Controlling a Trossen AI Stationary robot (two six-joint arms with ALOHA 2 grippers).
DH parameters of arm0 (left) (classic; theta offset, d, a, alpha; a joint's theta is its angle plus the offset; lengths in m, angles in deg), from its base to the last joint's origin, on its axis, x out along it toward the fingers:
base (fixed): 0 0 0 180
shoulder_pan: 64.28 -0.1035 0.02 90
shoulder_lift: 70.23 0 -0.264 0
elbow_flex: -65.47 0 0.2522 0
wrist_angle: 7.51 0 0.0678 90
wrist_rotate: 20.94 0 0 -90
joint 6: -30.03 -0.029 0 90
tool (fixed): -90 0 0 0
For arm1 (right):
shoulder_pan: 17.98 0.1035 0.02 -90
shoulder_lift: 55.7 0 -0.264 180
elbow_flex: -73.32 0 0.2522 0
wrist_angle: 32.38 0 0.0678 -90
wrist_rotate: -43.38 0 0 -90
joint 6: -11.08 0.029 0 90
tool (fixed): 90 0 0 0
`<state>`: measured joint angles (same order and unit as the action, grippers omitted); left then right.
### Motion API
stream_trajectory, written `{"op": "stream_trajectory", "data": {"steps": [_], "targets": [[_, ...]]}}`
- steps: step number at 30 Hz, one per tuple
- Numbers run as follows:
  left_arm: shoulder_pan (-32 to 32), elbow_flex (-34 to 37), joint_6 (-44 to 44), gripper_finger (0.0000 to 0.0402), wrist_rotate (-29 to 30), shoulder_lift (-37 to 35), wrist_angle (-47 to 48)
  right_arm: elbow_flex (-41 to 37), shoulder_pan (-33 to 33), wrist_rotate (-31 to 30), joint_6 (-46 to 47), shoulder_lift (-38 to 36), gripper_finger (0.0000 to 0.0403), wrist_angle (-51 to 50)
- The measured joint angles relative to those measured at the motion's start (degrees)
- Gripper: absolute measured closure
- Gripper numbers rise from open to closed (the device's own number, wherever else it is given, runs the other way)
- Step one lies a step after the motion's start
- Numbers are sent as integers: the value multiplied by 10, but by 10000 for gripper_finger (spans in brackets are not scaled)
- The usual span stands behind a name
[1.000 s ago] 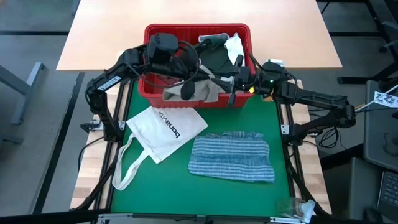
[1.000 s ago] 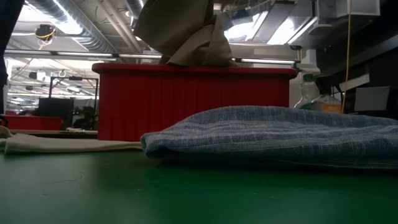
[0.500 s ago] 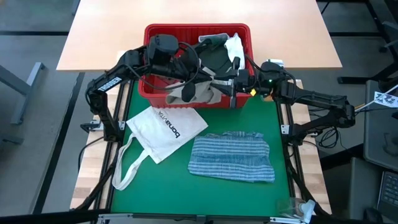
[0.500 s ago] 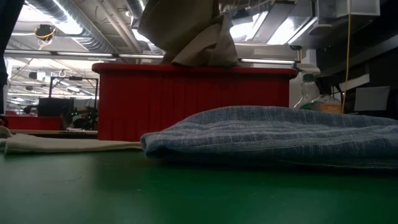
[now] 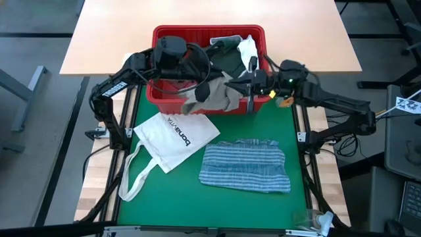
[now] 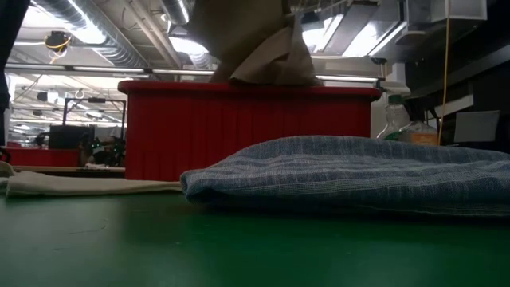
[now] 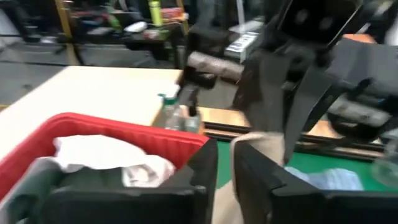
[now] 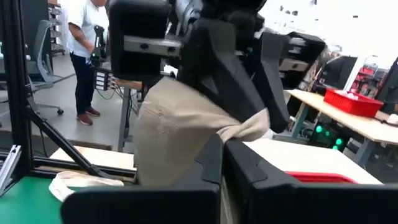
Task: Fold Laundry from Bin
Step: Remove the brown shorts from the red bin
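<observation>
Both arms reach in over front rim of red bin point(image 5: 208, 69), which sits at table's far edge. Left gripper point(image 5: 205, 88) and right gripper point(image 5: 238, 87) meet on tan shirt point(image 5: 217, 99), lifted above bin's front wall, cloth hanging between them. Right jaws closed, pinching tan shirt. Left jaws narrow, shirt cloth in gap; firm grip or not: cannot tell. Striped cloth point(image 5: 245, 164) lies folded near table's front right. White tote bag point(image 5: 174, 137) lies flat left of centre.
</observation>
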<state>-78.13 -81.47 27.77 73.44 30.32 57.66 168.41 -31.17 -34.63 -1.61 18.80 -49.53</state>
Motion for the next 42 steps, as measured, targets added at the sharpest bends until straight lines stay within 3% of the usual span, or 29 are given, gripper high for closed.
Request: {"op": "stream_trajectory", "data": {"steps": [10,16,22,29,37,42], "targets": [[-2,-19,-93,266,69,-16,31,129,1,-2,-14,-1,401,-199],[-9,-19,-86,262,149,-45,163,185,1,-2,-14,-2,402,-262],[-25,-16,0,271,116,-54,329,214,1,-2,-13,-2,402,-303],[-27,78,30,281,85,-53,349,220,1,-2,-12,-2,403,-317],[-37,212,-44,292,85,-53,297,220,0,11,-11,-2,403,-320],[-75,270,-93,299,81,-56,280,220,0,11,-11,-2,403,-321]]}}
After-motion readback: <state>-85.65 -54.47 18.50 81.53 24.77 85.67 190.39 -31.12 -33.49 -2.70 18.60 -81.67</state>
